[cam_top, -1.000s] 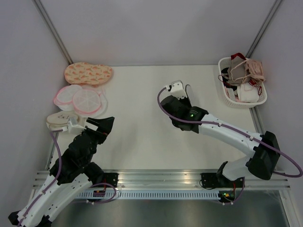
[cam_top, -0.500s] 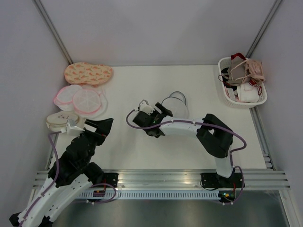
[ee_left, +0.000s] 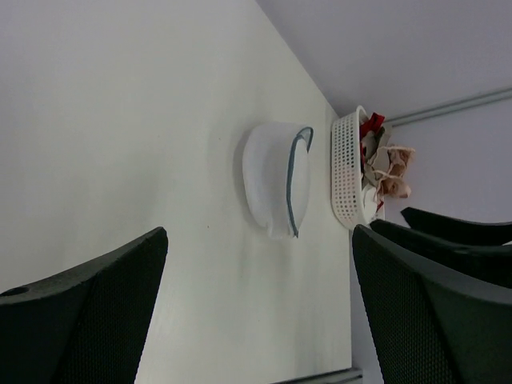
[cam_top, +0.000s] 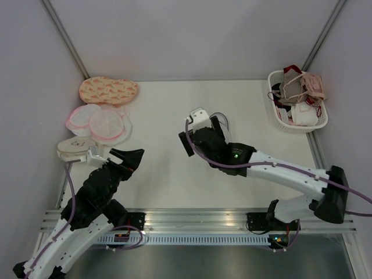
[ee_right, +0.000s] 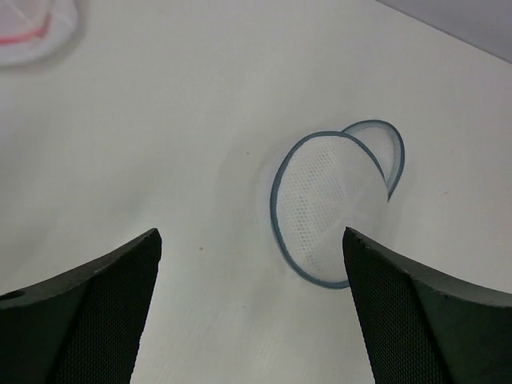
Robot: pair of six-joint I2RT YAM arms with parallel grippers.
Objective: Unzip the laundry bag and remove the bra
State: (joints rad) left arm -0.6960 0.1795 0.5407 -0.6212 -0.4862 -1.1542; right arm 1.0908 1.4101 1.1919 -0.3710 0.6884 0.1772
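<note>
The laundry bag lies unzipped near the table's middle, a white mesh clamshell with a blue-grey rim. Its two halves stand apart and I see nothing inside. In the top view the laundry bag is partly covered by my right gripper. In the right wrist view that right gripper hovers open above the table just left of the bag, holding nothing. A pale pink bra rests on the pile in the white basket. My left gripper stays open at the near left, far from the bag.
Two pink-rimmed round mesh cases, an orange patterned oval case and a cream case lie along the left edge. The basket at the far right also holds taupe and white garments. Walls close in the table at the back and both sides.
My right gripper has gone from shut to open. It swung left away from the bag, then came back over its left side. The left arm shifted only slightly.
</note>
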